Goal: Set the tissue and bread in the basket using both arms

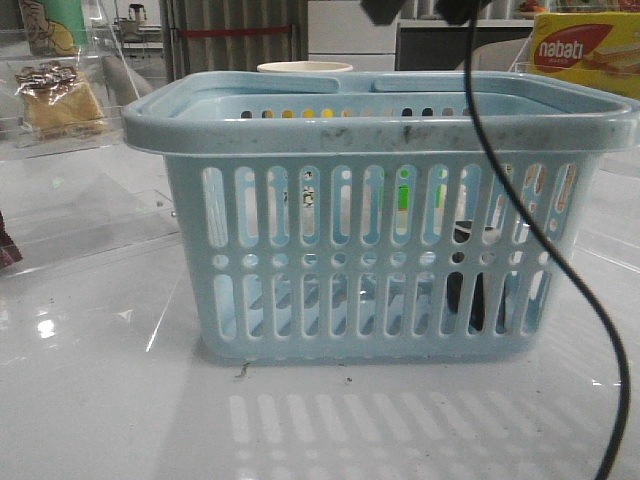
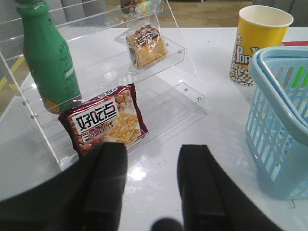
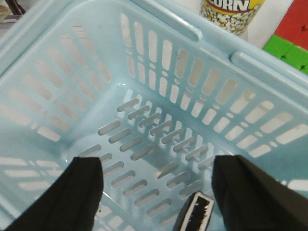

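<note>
Scuffed light blue plastic basket (image 1: pixel 380 140), glossy white table (image 1: pixel 100 400), clear-wrapped bread (image 2: pixel 147 46) on transparent acrylic shelves (image 2: pixel 185 48).

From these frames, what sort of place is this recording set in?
Probably a lab mock-up of a shop counter: snacks such as the bread sit on a clear acrylic shelf, with a shopping-style basket on a glossy white table.

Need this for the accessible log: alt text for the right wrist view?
The open right gripper hangs over the inside of the large light blue slotted plastic basket, with the small dark tissue pack on the basket floor between its fingers. A popcorn cup stands beyond the rim.
</note>
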Available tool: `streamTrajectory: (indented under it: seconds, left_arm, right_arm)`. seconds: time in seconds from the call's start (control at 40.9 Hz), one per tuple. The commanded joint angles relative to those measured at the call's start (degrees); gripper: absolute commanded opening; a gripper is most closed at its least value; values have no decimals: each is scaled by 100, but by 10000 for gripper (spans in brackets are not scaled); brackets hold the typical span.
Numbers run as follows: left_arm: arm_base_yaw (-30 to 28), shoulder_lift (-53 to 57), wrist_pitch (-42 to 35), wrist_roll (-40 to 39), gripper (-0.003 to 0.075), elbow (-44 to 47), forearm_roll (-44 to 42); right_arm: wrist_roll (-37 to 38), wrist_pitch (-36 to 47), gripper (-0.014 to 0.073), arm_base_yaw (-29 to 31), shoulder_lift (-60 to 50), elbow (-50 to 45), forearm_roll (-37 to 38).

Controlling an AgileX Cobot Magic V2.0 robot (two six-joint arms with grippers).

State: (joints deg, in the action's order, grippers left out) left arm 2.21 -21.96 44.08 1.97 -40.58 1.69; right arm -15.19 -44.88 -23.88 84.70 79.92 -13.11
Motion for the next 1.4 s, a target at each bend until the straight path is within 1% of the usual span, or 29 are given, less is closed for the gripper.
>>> streamTrajectory:
  seconds: [0.0,0.147,0.245,0.318,0.392,0.441,0.49,0.636,0.71,0.783,0.881,1.003,1.224,1.371]
  left_arm:
    - [41,-86,-506,-41,328,-145,45]
    - [41,-86,-495,-41,328,-145,45]
    - [41,-86,-495,-41,344,-145,45]
    - [41,-86,-495,-41,399,-145,45]
    - [41,-86,-495,-41,485,-145,34]
    - [41,-86,-495,-41,525,-145,2]
    - [41,-86,-495,-41,544,-145,-36]
    - [41,-228,-495,-41,545,-145,-117]
    - [41,-454,-495,-41,545,-145,-117]
    - [41,-736,-548,-41,545,-145,-169]
    - [41,-1238,-854,-41,545,-145,-169]
    - [41,-1869,-1342,-41,544,-202,-169]
    - [41,-3457,-1470,-71,544,-1033,-169]
    - [41,-4509,-1842,-81,544,-1645,-169]
  right_arm:
    - [-196,250,582,6,-776,-195,38]
    - [-196,333,582,6,-1619,-848,217]
    - [-196,294,582,6,-2152,-1276,229]
    - [-196,197,582,6,-2540,-1584,229]
    - [-196,8,582,6,-2896,-1876,229]
    - [-191,-93,582,6,-3145,-2090,229]
    - [-191,-174,582,6,-3344,-2282,229]
    - [-138,-211,582,10,-3884,-2808,246]
    - [35,-211,582,10,-4077,-2955,296]
    - [365,-211,582,12,-4218,-3029,501]
    - [693,-211,582,30,-4274,-3069,819]
    - [688,-204,582,30,-4262,-3069,861]
    - [688,-267,582,30,-4262,-3069,861]
    - [688,-267,582,30,-4262,-3069,861]
